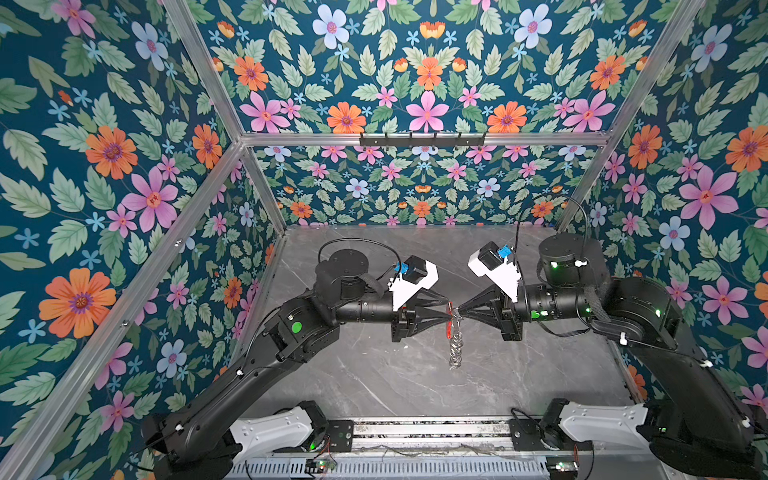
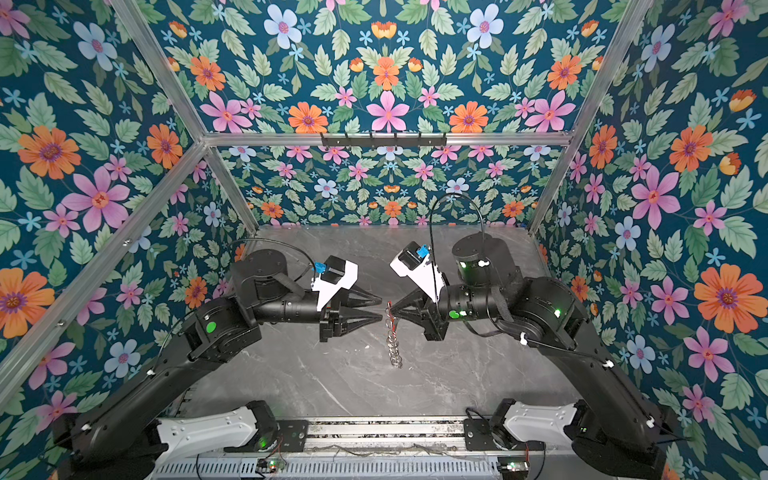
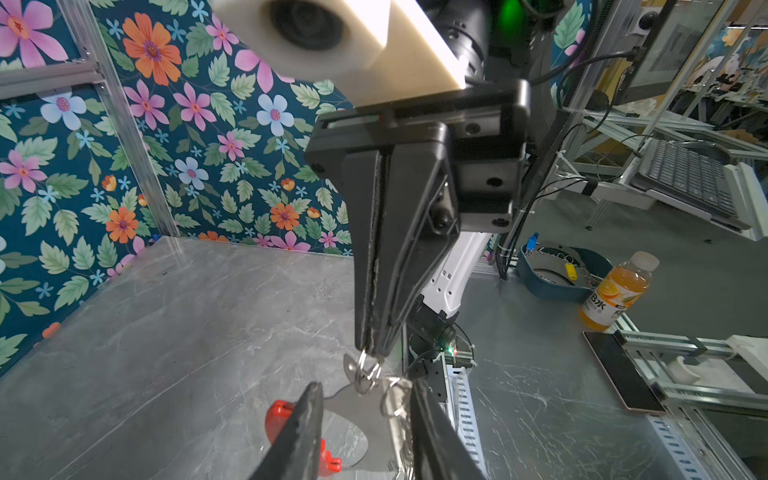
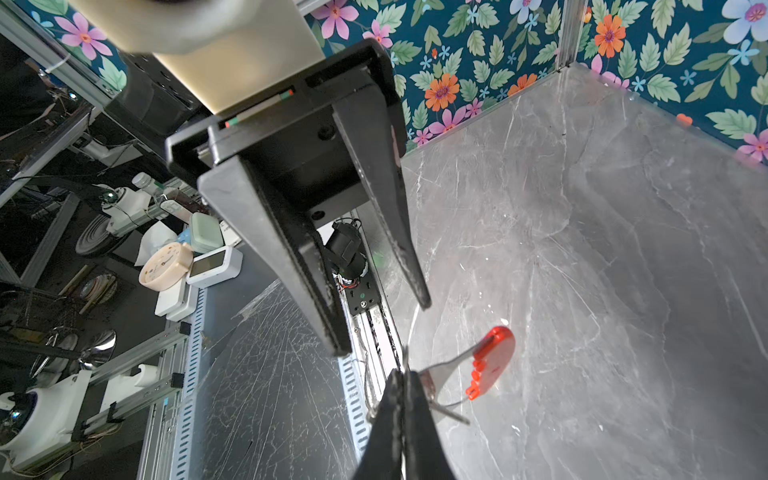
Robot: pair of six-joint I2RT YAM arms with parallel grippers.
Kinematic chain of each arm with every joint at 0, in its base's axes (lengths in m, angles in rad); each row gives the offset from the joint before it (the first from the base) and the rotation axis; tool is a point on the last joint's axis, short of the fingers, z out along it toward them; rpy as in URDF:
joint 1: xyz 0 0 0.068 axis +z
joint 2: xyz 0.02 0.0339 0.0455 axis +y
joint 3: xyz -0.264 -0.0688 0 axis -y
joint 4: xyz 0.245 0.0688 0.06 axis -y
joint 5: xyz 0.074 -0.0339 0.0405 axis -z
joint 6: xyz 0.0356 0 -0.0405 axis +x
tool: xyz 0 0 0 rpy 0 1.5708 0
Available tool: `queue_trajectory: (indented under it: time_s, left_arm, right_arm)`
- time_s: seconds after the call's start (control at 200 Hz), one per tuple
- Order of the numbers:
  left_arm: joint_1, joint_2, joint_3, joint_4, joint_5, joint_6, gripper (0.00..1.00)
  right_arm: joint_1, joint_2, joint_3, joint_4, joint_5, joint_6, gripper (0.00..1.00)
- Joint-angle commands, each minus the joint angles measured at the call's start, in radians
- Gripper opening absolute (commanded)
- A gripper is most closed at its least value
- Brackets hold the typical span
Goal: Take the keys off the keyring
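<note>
- task isn't looking done yet. the key [image 3: 356,374] seems to be hanging on its little ring at the top corner of the keyring [image 3: 370,409], not off it.
- the right gripper [image 3: 372,353] is pinching fully closed at that corner, biting a small silver ring. it's carrying the whole keyring up in the air over the middle of the table [image 1: 374,374]. i can't tell if it's catching the plate's edge too.
- the left gripper [image 4: 380,326] is sitting nose to nose with it, jaws apart, both fingertips pointing at the plate. it isn't squeezing anything, and in the right wrist view there's nothing between its fingers.
- so i'm guessing pretty much all the real work is waiting. someone's got to steady the plate or the key, then the key's ring needs working off.
- looks-wise it's a flat grey metal crescent wearing a red curved strip [image 4: 492,357] on the inner side, with a string of small silver loops [image 1: 456,349] dangling below.
- in both top views it's showing edge-on, so it's reading as a thin line. the key is tiny and coming out a bit blurry, so i'm not making out any detail on it.
</note>
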Motion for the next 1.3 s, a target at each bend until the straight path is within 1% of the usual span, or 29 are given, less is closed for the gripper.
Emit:
queue_trajectory:
  time_s: [0.0, 0.125, 0.245, 0.425, 0.49, 0.61, 0.73, 0.825, 1.02, 1.1, 1.295]
  left_arm:
    - [0.018, 0.025, 0.017, -0.023, 0.077, 0.009, 0.38]
    - [0.052, 0.049, 0.027, -0.026, 0.142, -0.001, 0.35]
    - [0.069, 0.075, 0.045, -0.031, 0.207, -0.009, 0.28]
    - [0.074, 0.11, 0.066, -0.044, 0.287, -0.024, 0.29]
    - [0.073, 0.122, 0.073, -0.062, 0.296, -0.021, 0.3]
    - [0.073, 0.134, 0.088, -0.092, 0.321, -0.016, 0.26]
    - [0.073, 0.139, 0.091, -0.095, 0.322, -0.016, 0.21]
    - [0.073, 0.148, 0.097, -0.106, 0.316, -0.01, 0.12]
    - [0.073, 0.149, 0.102, -0.106, 0.308, -0.008, 0.05]
    - [0.073, 0.148, 0.098, -0.103, 0.3, -0.008, 0.0]
    - [0.073, 0.114, 0.066, -0.051, 0.294, 0.004, 0.0]
  right_arm:
    - [0.0, 0.007, 0.015, -0.024, 0.005, -0.013, 0.0]
    - [0.0, 0.012, 0.017, -0.026, 0.007, -0.014, 0.0]
    - [0.0, 0.011, 0.012, -0.023, 0.01, -0.013, 0.0]
    - [0.001, 0.008, 0.009, -0.007, 0.026, -0.012, 0.0]
    - [0.001, 0.007, 0.007, -0.002, 0.035, -0.011, 0.0]
    - [0.001, 0.005, 0.005, 0.006, 0.045, -0.011, 0.0]
    - [0.0, 0.007, 0.002, 0.015, 0.043, -0.008, 0.0]
    - [0.001, 0.008, 0.001, 0.023, 0.04, -0.007, 0.0]
    - [0.001, 0.011, 0.006, 0.034, 0.045, -0.002, 0.0]
    - [0.0, 0.011, 0.006, 0.04, 0.048, -0.001, 0.0]
    - [0.001, 0.003, -0.013, 0.074, 0.04, 0.005, 0.0]
